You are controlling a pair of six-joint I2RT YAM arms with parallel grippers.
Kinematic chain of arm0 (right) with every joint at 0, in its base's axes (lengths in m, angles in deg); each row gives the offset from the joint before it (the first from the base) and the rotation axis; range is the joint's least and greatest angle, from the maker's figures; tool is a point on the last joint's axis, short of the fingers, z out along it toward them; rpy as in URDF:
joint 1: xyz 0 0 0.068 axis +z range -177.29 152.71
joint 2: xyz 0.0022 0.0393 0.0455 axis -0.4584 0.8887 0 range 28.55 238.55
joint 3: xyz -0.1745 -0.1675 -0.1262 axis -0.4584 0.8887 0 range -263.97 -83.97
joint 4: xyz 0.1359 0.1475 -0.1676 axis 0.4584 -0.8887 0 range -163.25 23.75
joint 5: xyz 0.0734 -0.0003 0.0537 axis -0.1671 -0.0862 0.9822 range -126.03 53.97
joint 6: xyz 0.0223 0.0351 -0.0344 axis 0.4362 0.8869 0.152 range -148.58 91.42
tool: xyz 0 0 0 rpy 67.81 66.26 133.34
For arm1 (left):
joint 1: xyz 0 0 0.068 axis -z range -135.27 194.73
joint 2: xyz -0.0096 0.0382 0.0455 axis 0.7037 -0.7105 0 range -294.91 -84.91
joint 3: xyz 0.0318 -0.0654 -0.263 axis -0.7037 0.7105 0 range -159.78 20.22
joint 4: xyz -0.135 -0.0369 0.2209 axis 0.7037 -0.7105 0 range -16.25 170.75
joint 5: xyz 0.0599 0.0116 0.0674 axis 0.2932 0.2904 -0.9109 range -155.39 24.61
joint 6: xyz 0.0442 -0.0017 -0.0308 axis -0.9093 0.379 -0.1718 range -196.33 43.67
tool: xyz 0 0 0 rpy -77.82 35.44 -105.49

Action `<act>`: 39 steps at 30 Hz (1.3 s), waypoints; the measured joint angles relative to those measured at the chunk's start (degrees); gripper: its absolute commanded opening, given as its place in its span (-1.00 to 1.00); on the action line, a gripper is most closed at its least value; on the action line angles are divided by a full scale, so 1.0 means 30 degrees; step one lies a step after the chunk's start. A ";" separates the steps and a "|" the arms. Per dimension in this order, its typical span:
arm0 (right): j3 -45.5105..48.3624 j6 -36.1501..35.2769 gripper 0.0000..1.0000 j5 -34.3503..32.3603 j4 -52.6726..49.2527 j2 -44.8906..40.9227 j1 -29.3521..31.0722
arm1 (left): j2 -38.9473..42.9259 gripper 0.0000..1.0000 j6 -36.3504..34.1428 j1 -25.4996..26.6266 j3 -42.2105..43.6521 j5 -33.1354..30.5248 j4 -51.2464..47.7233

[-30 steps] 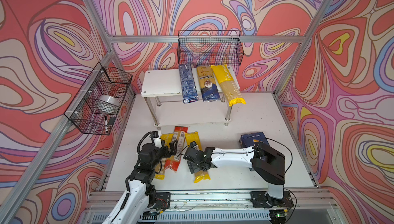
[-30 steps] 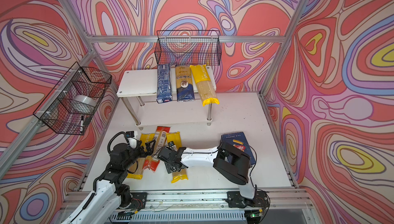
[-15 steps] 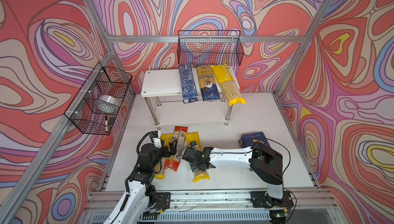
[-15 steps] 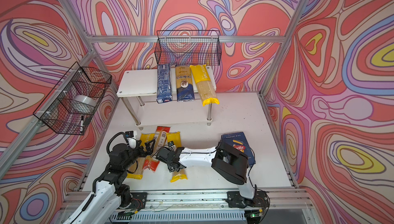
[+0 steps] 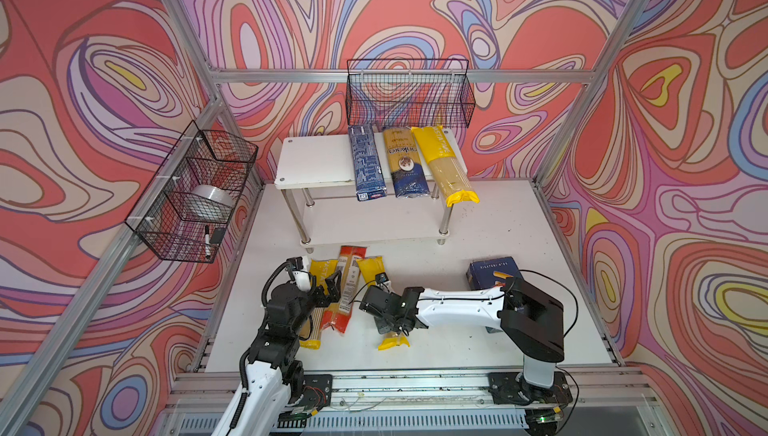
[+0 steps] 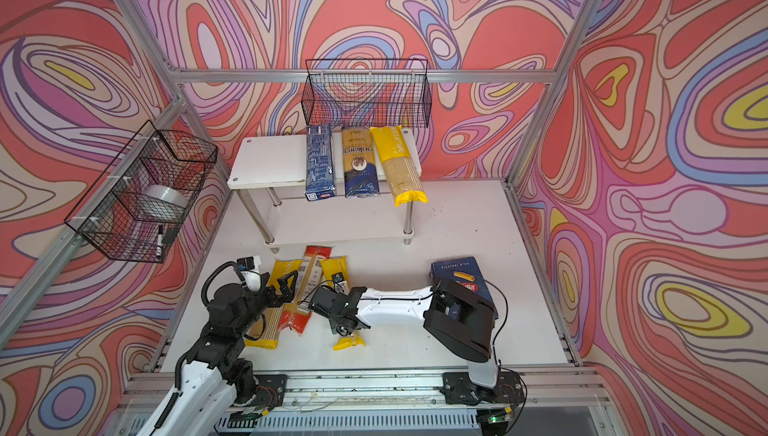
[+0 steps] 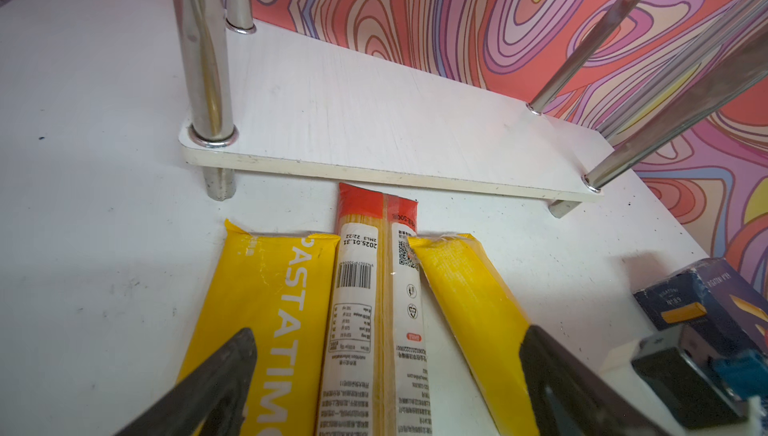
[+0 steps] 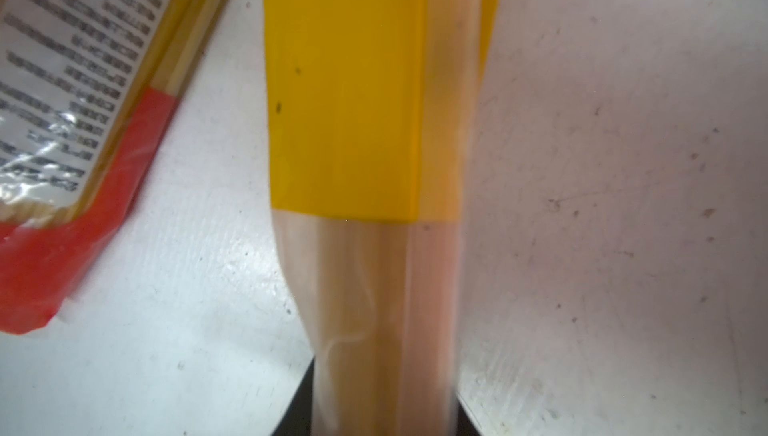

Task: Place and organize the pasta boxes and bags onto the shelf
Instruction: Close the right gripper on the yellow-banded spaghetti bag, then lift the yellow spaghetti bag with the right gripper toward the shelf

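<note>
On the white shelf (image 5: 316,160) (image 6: 270,160), the top tier carries a narrow dark blue box (image 5: 366,162), the blue-and-gold ankara bag (image 5: 405,164) and a yellow-and-clear bag (image 5: 446,168). Three bags lie on the table in front: a yellow one (image 7: 270,288), a red-ended clear one (image 7: 361,255) and another yellow one (image 5: 372,265) (image 8: 345,101). My right gripper (image 5: 392,326) (image 8: 382,392) is shut on that last bag's clear part. My left gripper (image 5: 332,286) (image 7: 388,332) hovers open over the red-ended bag. The rigatoni box (image 5: 490,272) lies behind the right arm.
A black wire basket (image 5: 409,93) hangs on the back wall just above the shelf. Another basket (image 5: 191,197) on the left wall holds a tape roll and a marker. The shelf's lower tier (image 7: 374,122) is bare. An aluminium rail (image 5: 395,384) runs along the table's front.
The right gripper's jaws have closed from wide open onto the yellow-and-clear bag on the table. The left arm has risen slightly, and the other packets have not moved.
</note>
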 measured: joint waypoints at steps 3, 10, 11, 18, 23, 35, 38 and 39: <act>0.0597 0.0058 -0.77 0.0270 0.0350 -0.0481 0.0000 | 0.0860 1.00 -0.0284 0.0007 -0.0364 -0.0809 -0.1042; 0.1290 0.0146 -0.85 0.0998 0.0284 -0.1770 0.0277 | 0.3133 1.00 -0.0299 0.0000 -0.0532 -0.3257 -0.2856; 0.1282 0.0138 -0.85 0.0998 0.0248 -0.1945 0.0386 | 0.3359 1.00 -0.0299 0.0007 -0.0532 -0.3497 -0.3031; 0.0641 -0.0109 -0.91 0.0816 -0.0299 -0.3504 0.1027 | 0.3643 1.00 -0.0299 0.0000 -0.0532 -0.4284 -0.3497; -0.0576 -0.0554 -0.92 0.0204 -0.0903 -0.4452 0.1158 | 0.3024 1.00 -0.0306 -0.0007 -0.0532 -0.4284 -0.3541; -0.3825 -0.2616 -0.94 -0.1173 -0.1792 -0.4699 0.1515 | 0.2827 1.00 -0.0590 -0.0007 -0.0532 -0.3978 -0.3534; -0.4772 -0.3359 -0.94 -0.1603 -0.2171 -0.4699 0.1705 | 0.2827 1.00 -0.0590 -0.0007 -0.0532 -0.3978 -0.3534; -0.5144 -0.3628 -0.94 -0.1712 -0.2288 -0.4699 0.1741 | 0.2820 1.00 -0.0590 -0.0007 -0.0532 -0.3978 -0.3534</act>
